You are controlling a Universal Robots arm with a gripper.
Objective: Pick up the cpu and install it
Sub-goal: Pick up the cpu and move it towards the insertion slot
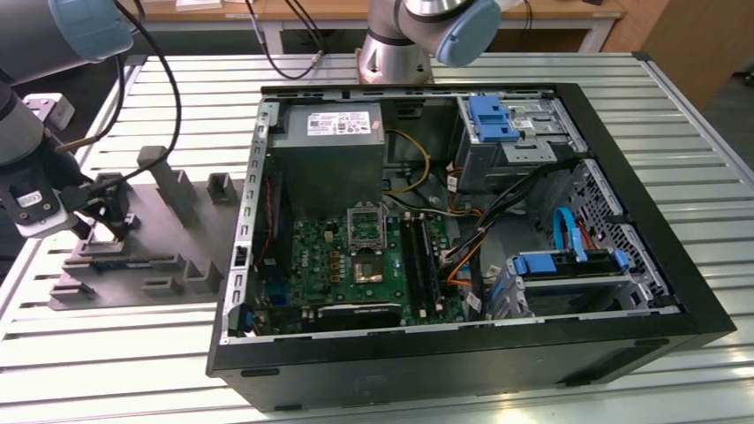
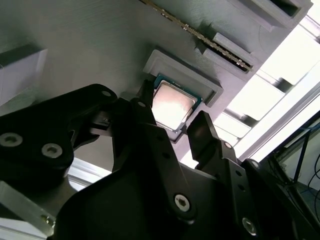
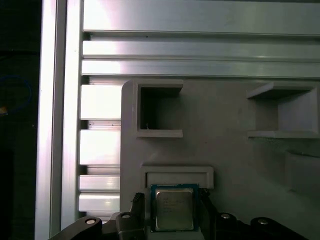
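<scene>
Cpu (image 3: 172, 209) seated flat in shallow recess of grey tray (image 1: 165, 234), near tray's edge on exterior view's left, tray on desk (image 1: 106, 353) beside open computer case (image 1: 471, 353). Gripper (image 2: 172, 112) directly over cpu: jaws spread, flanking two opposite edges closely, apparently not yet clamped. Chip square, no long axis. Print on lid illegible.

tool (image 2: 175, 106) low, fingers (image 2: 204, 131) apart

Small silvery square cpu (image 3: 172, 209), flat in grey tray (image 3: 225, 145) recess
</scene>
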